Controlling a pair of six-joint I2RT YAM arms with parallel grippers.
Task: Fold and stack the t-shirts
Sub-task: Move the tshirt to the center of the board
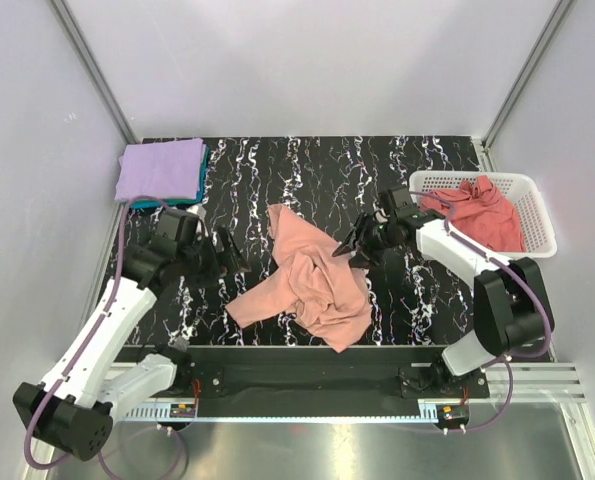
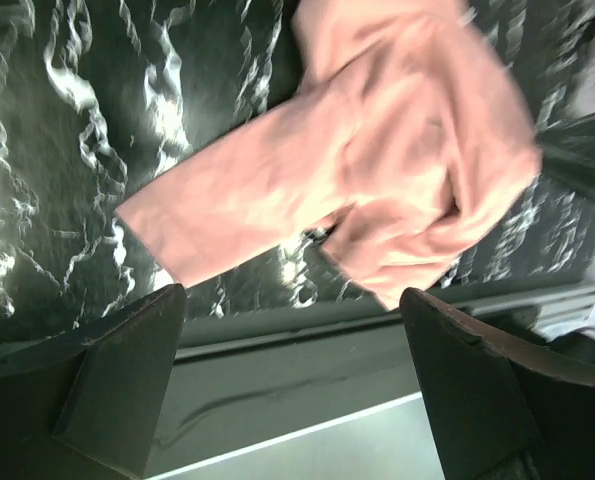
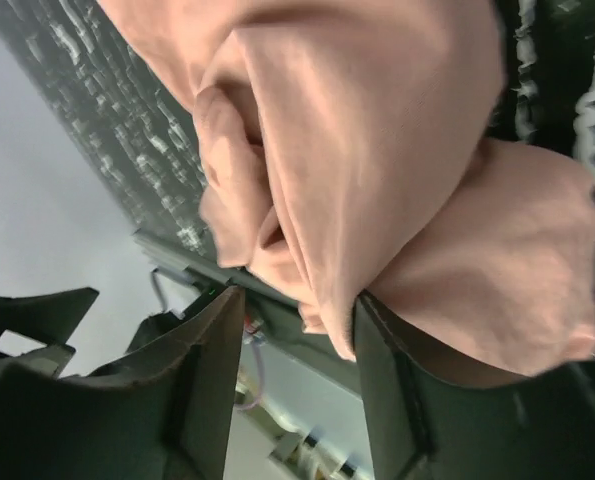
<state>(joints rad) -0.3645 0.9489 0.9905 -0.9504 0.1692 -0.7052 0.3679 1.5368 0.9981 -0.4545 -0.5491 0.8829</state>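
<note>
A crumpled salmon-pink t-shirt (image 1: 312, 285) lies in the middle of the black marbled table (image 1: 257, 180), one sleeve stretched towards the front left. My left gripper (image 1: 229, 252) hovers just left of it, open and empty. In the left wrist view the shirt (image 2: 377, 170) lies beyond the wide-apart fingers of that gripper (image 2: 292, 295). My right gripper (image 1: 349, 250) is at the shirt's upper right edge. Its wrist view shows it (image 3: 297, 296) with jaws apart, the cloth (image 3: 377, 130) hanging against the right finger and nothing pinched. A folded lavender t-shirt (image 1: 160, 168) rests on a teal one (image 1: 204, 165) at the back left.
A white lattice basket (image 1: 472, 177) stands at the right edge of the table, with a rose-pink t-shirt (image 1: 482, 215) bundled inside. White enclosure walls close in the back and sides. The metal frame rail (image 1: 307, 380) runs along the near edge.
</note>
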